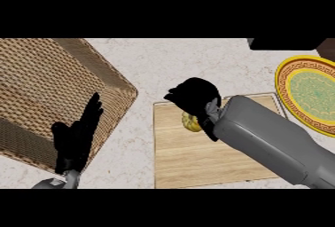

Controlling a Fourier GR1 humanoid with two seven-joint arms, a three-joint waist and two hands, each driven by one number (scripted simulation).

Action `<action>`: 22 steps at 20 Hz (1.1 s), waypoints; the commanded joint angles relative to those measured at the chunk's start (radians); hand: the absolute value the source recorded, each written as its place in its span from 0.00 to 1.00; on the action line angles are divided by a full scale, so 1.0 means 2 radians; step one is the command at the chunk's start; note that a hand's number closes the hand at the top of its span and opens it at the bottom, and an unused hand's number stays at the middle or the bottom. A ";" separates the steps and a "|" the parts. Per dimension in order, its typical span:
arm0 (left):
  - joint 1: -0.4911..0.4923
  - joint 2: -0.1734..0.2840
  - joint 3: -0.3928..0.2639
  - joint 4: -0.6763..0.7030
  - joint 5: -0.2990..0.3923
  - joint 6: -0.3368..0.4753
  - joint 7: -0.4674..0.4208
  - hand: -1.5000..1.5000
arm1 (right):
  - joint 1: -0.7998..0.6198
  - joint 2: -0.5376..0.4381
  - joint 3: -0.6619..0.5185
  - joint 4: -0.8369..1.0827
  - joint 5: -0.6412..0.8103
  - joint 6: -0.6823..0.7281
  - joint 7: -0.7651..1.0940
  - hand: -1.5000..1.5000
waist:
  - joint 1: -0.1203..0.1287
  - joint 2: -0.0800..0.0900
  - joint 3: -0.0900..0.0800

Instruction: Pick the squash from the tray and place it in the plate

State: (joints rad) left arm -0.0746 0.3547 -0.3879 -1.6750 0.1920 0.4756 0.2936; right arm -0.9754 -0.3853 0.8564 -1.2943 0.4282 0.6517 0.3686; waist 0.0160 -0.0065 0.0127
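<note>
The right hand (195, 101) was down over the far left part of the wooden tray (196, 155), fingers reaching out past the squash (190, 122), so only a bit of its yellow showed under the palm. The squash was over the tray board; couldn't tell if it was touching it. The plate (294, 95), yellow rim and green middle, sat off to the right, just beside the tray. The left hand (77, 135) was resting at the near left, fingers straight and holding nothing, over a woven basket (46, 84).
</note>
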 commanded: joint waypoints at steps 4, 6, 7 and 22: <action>0.018 0.015 0.031 0.069 0.005 -0.021 -0.027 0.50 | -0.041 0.060 -0.012 0.058 -0.011 0.096 0.064 0.00 | -0.003 0.005 -0.007; 0.020 0.018 0.043 0.069 0.017 -0.035 -0.033 0.50 | -0.008 0.057 0.006 0.058 0.013 0.078 0.059 0.00 | -0.005 0.005 -0.007; -0.013 -0.004 0.034 0.091 -0.001 -0.013 -0.019 0.50 | -0.014 0.050 -0.001 0.077 0.020 0.069 0.041 0.00 | -0.007 0.006 -0.007; 0.041 -0.006 0.056 0.102 -0.004 -0.050 -0.079 0.50 | 0.022 0.072 -0.002 0.118 0.101 0.065 -0.011 0.00 | -0.004 0.004 -0.006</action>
State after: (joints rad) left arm -0.0406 0.3491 -0.2897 -1.5303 0.2015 0.3769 0.1710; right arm -0.9667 -0.2299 0.8462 -1.0653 0.5758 0.8016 0.3886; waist 0.0089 -0.0031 0.0069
